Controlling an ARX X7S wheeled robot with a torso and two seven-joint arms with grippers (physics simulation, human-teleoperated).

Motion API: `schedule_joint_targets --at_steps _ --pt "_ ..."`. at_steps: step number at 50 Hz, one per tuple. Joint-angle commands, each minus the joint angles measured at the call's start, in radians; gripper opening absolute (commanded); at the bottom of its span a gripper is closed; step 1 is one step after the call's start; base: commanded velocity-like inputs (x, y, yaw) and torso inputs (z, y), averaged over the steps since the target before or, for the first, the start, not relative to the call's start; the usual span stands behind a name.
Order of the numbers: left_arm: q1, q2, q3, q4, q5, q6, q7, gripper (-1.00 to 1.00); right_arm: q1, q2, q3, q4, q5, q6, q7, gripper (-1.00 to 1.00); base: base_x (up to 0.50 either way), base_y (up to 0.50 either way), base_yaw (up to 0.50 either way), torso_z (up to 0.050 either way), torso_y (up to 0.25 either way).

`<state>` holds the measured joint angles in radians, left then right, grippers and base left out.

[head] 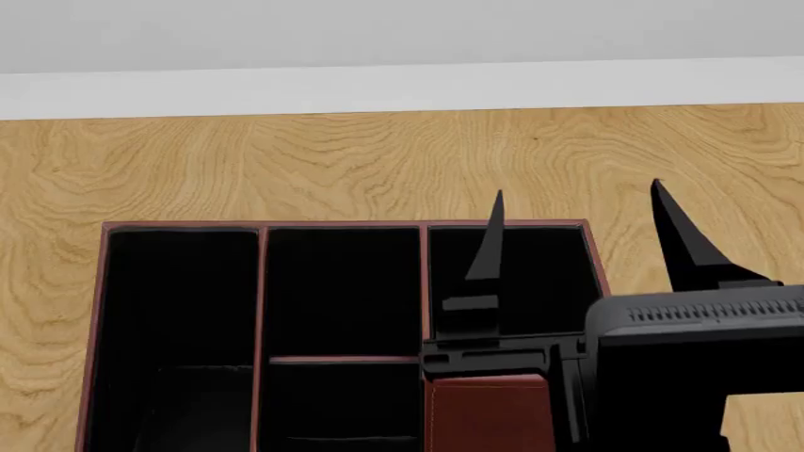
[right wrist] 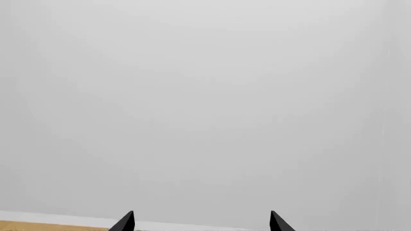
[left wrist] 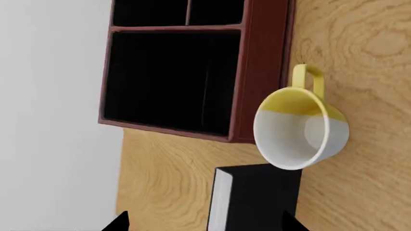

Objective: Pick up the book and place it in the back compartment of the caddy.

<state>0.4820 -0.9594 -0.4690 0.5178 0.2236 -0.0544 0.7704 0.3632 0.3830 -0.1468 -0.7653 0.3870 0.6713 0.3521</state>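
The book (left wrist: 257,199) has a black cover and a pale grey-white page edge, and lies on the wooden table near the caddy (left wrist: 260,72). My left gripper (left wrist: 207,225) is open, its two black tips either side of the book's near end, holding nothing. In the head view the caddy's red-brown rim (head: 262,282) frames black sections. A red-brown crossbar (head: 342,359) splits the middle column, and the back compartment (head: 342,292) is beyond it. My right gripper (head: 578,226) is open and empty, fingers up over the caddy's right section. It faces a blank wall in the right wrist view (right wrist: 202,224).
A yellow and white mug (left wrist: 301,127) sits against the caddy's corner, just beyond the book. The table's edge (left wrist: 121,183) runs close beside the book and caddy. A red-brown panel (head: 490,414) fills the near part of the caddy's right column. A white wall (head: 402,47) stands behind the table.
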Motion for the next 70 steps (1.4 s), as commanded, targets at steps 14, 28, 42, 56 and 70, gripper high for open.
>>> schedule_joint_targets --at_steps 14,28,42,56,70 --pt "-0.263 -0.081 0.212 -0.188 -0.056 -0.031 0.008 1.00 0.034 0.008 -0.013 0.013 -0.003 0.043 0.024 1.00 0.00 0.00 0.00 0.000 0.000" --pt "-0.367 -0.066 0.327 -0.288 -0.046 0.025 -0.006 1.00 0.059 0.008 -0.027 0.008 -0.001 0.077 0.040 1.00 0.00 0.00 0.00 0.000 0.000" --pt "-0.482 -0.037 0.438 -0.362 -0.047 0.079 0.015 1.00 0.066 0.023 -0.014 -0.046 0.012 0.133 0.068 1.00 0.00 0.00 0.00 0.000 0.000" --pt "-0.465 -0.018 0.474 -0.465 -0.033 0.159 -0.013 1.00 0.100 0.022 -0.021 -0.069 0.019 0.186 0.095 1.00 0.00 0.00 0.00 0.000 0.000" --pt "-0.475 0.006 0.500 -0.552 -0.022 0.206 -0.038 1.00 0.108 0.022 -0.022 -0.085 0.026 0.219 0.117 1.00 0.00 0.00 0.00 0.000 0.000"
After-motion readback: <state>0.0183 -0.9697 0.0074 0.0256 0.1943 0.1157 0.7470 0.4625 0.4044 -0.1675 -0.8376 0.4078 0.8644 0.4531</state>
